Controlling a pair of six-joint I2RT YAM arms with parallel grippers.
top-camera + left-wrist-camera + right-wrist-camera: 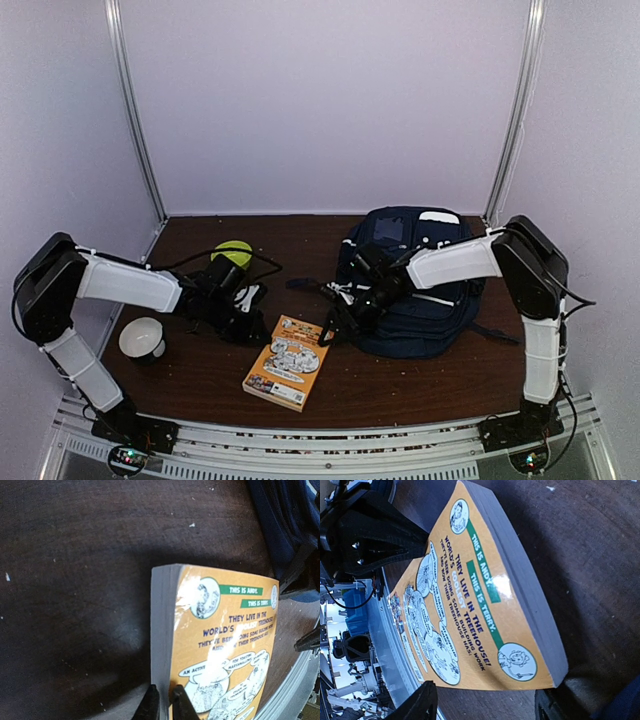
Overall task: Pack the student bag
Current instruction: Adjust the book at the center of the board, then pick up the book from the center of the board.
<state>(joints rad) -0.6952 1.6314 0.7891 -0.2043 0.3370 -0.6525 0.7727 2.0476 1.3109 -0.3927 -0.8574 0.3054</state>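
Two grippers point at an orange book (287, 362) lying flat on a dark brown table (200, 395).
The left gripper (166, 687) has its fingers only a crack apart and holds nothing; the book's grey page edge sits right in front of it. The right gripper (485, 690) is wide open and empty, with one end of the book between its fingers. The student bag (440, 325) lies just behind the right gripper, under that arm. A yellow-green ball (233, 253) sits close behind the left gripper, and a white cup (142, 338) sits off to the left. White specks dot the table. Plain pale walls (320, 100) stand all around.
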